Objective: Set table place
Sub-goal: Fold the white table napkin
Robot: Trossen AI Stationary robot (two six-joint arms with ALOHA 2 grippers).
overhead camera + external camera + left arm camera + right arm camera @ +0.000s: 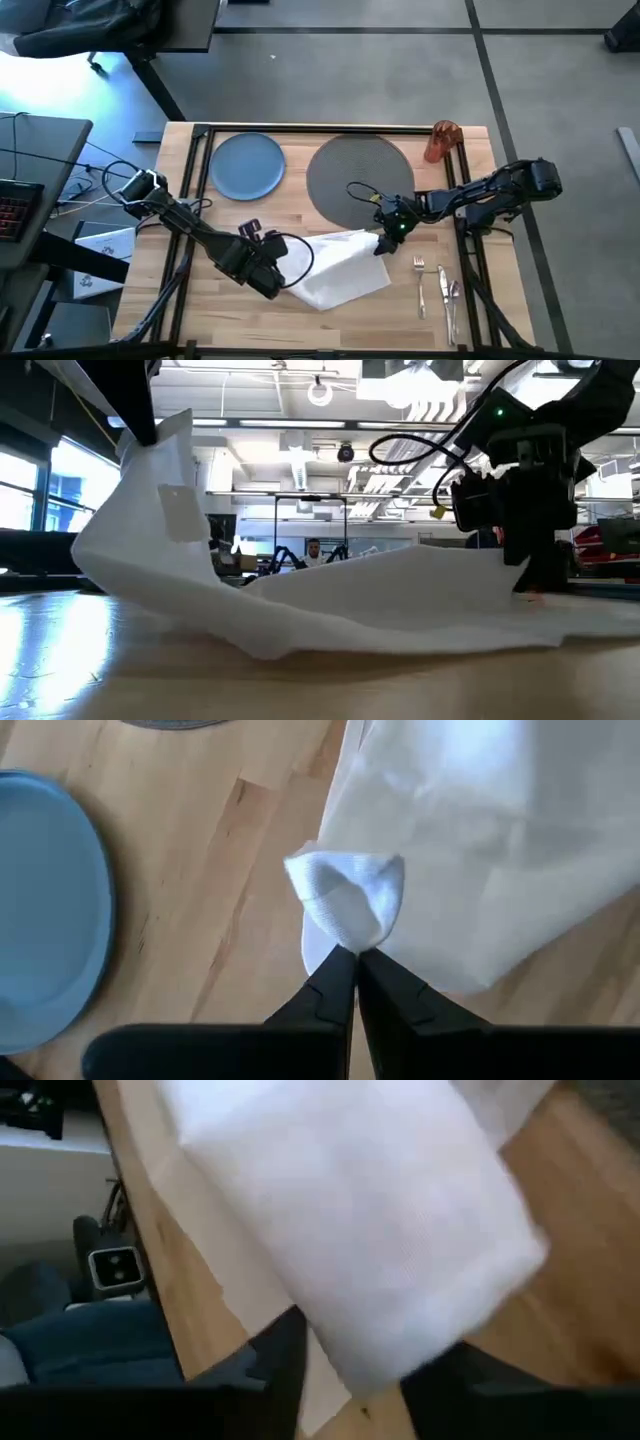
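We see both claws at the white napkin (340, 268), left claw (272, 284) pinching 1 corner, right claw (383, 243) open around the opposite edge, probably to spread it over the bench (250, 225).

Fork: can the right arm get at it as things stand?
Probably yes. The fork lies uncovered on the table, close beside the right pincer, and that pincer is open at the white napkin, which the left pincer grips. It has nothing to release first.

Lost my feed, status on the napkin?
Left end effector shut on napkin corner. Right end effector open around its opposite edge. Napkin part-lifted off table. Nothing in the way.
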